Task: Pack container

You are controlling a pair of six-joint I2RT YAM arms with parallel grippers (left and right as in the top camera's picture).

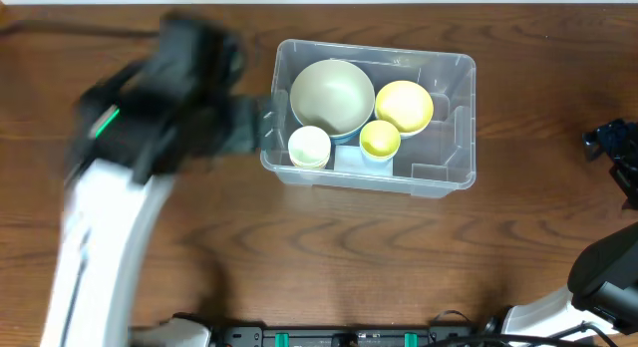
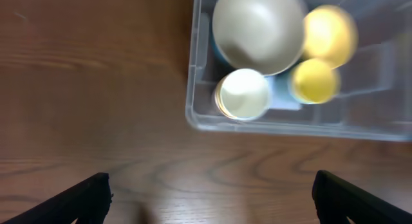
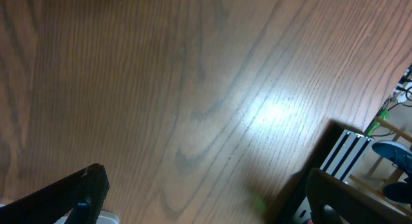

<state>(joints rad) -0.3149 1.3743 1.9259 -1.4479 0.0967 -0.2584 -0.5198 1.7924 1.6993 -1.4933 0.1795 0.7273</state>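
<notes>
The left gripper (image 2: 212, 188) has its fingers spread wide with nothing between them, blurred above the wood table (image 1: 299, 247) just beside the left wall of the container (image 1: 451, 138), which sits a little far of the table's middle and holds a large pale bowl (image 1: 332, 95), a yellow bowl (image 1: 404, 105), a small yellow cup (image 1: 380, 139) and a small white cup (image 1: 309, 146); the right gripper (image 3: 206, 179), likewise spread and empty, is over bare wood well apart at the right edge
</notes>
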